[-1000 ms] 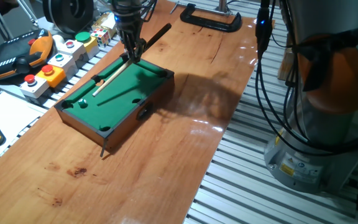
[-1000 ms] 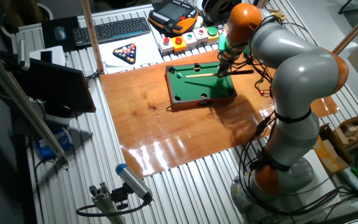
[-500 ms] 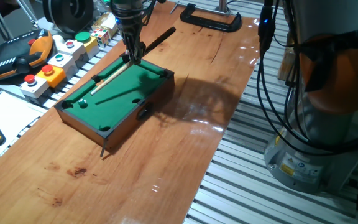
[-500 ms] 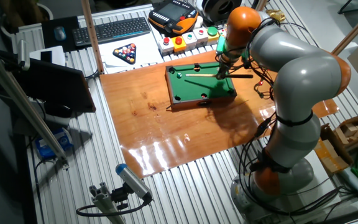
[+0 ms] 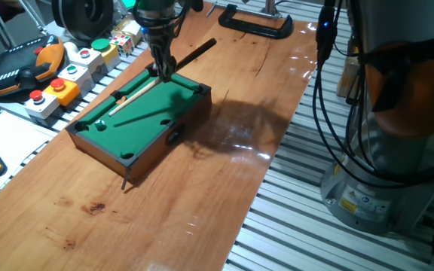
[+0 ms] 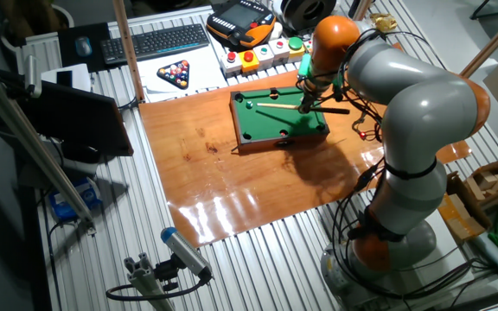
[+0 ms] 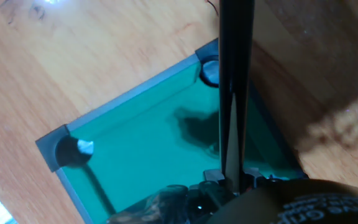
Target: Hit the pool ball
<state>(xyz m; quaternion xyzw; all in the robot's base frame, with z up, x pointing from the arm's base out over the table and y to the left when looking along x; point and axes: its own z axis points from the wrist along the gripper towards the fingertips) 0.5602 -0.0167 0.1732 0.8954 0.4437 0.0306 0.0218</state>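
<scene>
1. Clamping the cue [image 5: 145, 84], the gripper [image 5: 162, 69] points down over the far end of the pool table [image 5: 138, 120]; jaws narrow on the stick near its dark butt half.
2. Cue lies tilted across the felt: light tip end toward the left rail, dark butt [image 5: 194, 51] sticking out past the far rail over the tabletop [image 5: 224, 113].
3. Hand view: cue [image 7: 234, 93] runs straight up the frame from the gripper [image 7: 232, 180], crossing green felt [image 7: 142, 149] toward a corner pocket [image 7: 209, 71].
4. Ball: small pale ball [image 7: 86, 147] sits at another corner pocket in hand view; one shows near a corner pocket in the fixed views.
5. Other fixed view: gripper [image 6: 304, 97] at the table's [image 6: 277, 119] right end, arm [image 6: 405, 112] arching over from the right.
6. Beside the tabletop: button box [image 5: 62, 75], racked balls [image 6: 178, 73], keyboard [image 6: 154, 41], black clamp [image 5: 255, 24].
</scene>
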